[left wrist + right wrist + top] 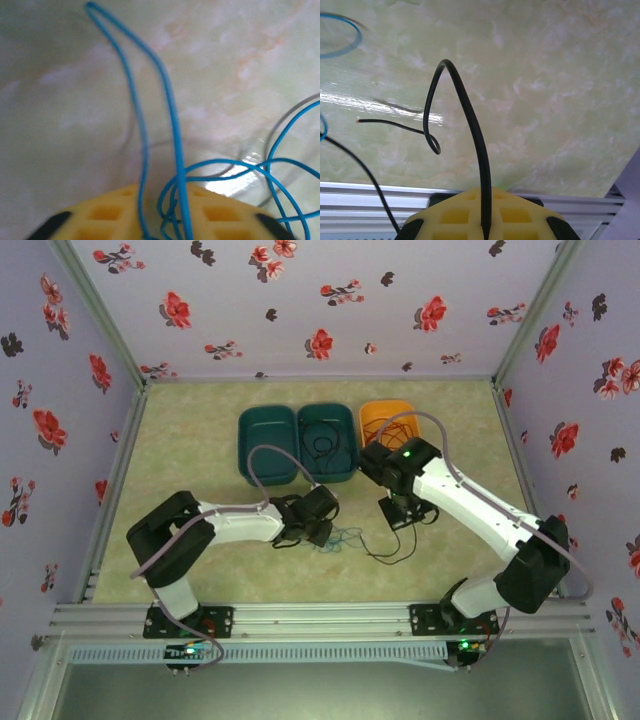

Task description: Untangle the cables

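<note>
The left gripper (318,528) is still closing on the blue cable (342,538), whose tangle lies near the middle of the table (200,440). In the left wrist view two blue strands run from 12 o'clock down between the yellow pads (120,197). In the right wrist view the right gripper (405,512) is clamped on the black cable (470,115), which arches up out of the pad seam, its free end pointing toward 9 o'clock. Blue and black loops seem to cross between the two grippers, so pulling them apart quickly could cinch a knot instead of freeing it. The thin wire could also slip from the pads, or a trailing loop could snag on an arm.
</note>
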Available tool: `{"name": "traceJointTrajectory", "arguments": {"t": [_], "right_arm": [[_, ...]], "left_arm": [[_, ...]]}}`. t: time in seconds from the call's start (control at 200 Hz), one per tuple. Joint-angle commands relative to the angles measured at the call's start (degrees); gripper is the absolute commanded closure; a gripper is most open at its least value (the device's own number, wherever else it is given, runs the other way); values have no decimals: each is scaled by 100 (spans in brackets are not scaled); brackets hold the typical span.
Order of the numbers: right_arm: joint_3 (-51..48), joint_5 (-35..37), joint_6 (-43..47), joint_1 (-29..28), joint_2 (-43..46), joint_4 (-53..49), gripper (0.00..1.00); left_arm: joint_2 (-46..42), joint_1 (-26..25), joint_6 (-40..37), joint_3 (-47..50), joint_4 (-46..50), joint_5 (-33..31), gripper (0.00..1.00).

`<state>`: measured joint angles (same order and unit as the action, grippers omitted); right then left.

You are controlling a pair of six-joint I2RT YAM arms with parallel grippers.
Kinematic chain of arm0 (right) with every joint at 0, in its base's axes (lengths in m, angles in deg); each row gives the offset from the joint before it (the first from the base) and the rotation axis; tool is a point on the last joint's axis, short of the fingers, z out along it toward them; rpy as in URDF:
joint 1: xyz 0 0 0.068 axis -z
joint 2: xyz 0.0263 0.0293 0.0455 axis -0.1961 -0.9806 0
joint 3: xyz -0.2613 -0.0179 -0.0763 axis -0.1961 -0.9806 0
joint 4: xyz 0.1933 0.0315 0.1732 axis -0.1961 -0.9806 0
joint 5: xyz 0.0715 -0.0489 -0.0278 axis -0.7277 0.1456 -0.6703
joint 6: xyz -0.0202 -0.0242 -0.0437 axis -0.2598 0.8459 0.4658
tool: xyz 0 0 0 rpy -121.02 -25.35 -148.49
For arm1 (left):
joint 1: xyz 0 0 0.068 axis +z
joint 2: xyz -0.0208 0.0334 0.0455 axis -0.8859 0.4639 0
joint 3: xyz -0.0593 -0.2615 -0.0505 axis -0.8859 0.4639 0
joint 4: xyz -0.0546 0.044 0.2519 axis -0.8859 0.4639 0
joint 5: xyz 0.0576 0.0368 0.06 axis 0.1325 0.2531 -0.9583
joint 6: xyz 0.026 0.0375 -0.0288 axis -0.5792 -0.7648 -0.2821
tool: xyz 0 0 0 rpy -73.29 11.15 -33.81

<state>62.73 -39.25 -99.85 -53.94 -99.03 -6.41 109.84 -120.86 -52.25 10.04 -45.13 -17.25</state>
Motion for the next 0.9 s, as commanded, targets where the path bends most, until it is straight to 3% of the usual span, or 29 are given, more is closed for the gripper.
{"name": "traceJointTrajectory", "arguments": {"t": [0.0,0.11,0.33,0.475,0.61,0.82,0.895], "right_arm": [[169,309,-172,58,106,-440,100],[266,519,-212,79,79,-646,100],[627,1064,-263,114,51,-1090,100],[1059,1177,-233,129,77,-1060,100],[1529,1256,-87,128,121,-652,100],[1684,921,485,222,209,1418,100],[1588,759,686,311,145,2234,100]], "left_arm": [[-290,8,374,372,820,-599,82],[-725,98,573,603,1024,-1005,91],[-1643,417,652,1168,1171,-1212,92],[-2053,435,597,1284,1259,-1212,82],[-2316,438,584,1363,1179,-1153,65],[-2613,445,590,1360,1004,-1039,42],[-2777,444,605,1323,1052,-1028,38]]}}
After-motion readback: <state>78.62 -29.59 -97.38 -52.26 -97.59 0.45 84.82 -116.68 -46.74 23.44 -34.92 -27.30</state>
